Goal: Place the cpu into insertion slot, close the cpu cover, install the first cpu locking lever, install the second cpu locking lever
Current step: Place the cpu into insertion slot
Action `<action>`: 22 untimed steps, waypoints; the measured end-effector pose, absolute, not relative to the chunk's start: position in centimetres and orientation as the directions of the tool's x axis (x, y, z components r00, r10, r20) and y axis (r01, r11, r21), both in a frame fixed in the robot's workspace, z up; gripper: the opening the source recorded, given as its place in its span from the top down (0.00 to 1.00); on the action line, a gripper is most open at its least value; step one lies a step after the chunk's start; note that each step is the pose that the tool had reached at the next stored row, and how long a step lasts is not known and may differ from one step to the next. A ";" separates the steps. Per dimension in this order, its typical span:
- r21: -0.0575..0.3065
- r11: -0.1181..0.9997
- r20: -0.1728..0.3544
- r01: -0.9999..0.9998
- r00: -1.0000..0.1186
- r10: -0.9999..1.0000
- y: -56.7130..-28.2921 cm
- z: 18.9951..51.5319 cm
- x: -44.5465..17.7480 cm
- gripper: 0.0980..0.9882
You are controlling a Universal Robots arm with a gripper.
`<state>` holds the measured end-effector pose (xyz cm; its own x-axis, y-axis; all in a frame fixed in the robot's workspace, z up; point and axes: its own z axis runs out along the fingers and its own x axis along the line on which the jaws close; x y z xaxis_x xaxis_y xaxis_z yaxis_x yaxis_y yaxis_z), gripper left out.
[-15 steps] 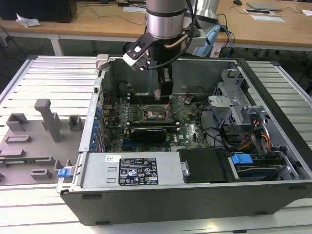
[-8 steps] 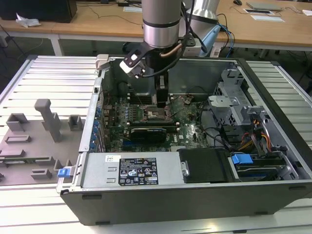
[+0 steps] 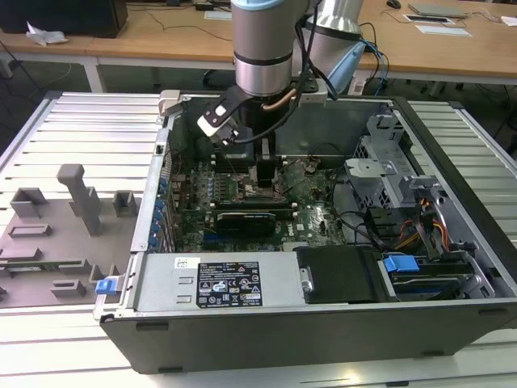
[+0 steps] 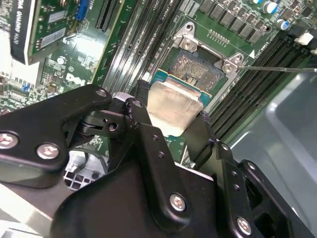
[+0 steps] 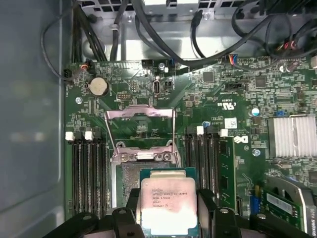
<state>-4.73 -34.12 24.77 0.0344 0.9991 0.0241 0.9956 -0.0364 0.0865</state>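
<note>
My gripper (image 4: 171, 119) is shut on the cpu (image 4: 171, 105), a flat square chip with a pale silver-beige top, one black finger on each of two opposite edges. In the first wrist view the cpu (image 5: 168, 203) hangs partly over the near part of the insertion slot (image 5: 132, 174), tilted slightly. The cpu cover (image 5: 141, 115), a thin metal frame with a large window, stands swung open beyond the slot. A thin locking lever rod (image 4: 277, 69) sticks out past the slot's corner. In the exterior view the gripper (image 3: 266, 174) reaches down into the open computer case over the motherboard.
Black memory slots (image 5: 86, 168) flank the socket on both sides. A silver heatsink (image 5: 294, 136) and a graphics card (image 3: 246, 220) sit nearby. Cables (image 5: 148, 34) run through the right part of the case in the exterior view. Grey fixtures (image 3: 77, 198) stand on the table at the exterior view's left.
</note>
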 end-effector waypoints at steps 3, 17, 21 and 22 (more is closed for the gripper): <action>0.086 -0.034 0.024 0.996 0.032 0.999 -34.1 24.0 -4.7 0.50; 0.085 -0.031 0.024 0.996 0.029 0.999 -33.2 22.0 -4.8 0.50; 0.085 -0.031 0.024 0.996 0.029 0.999 -32.6 21.7 -4.8 0.50; 0.085 -0.031 0.024 0.996 0.029 0.999 -32.4 21.6 -4.8 0.50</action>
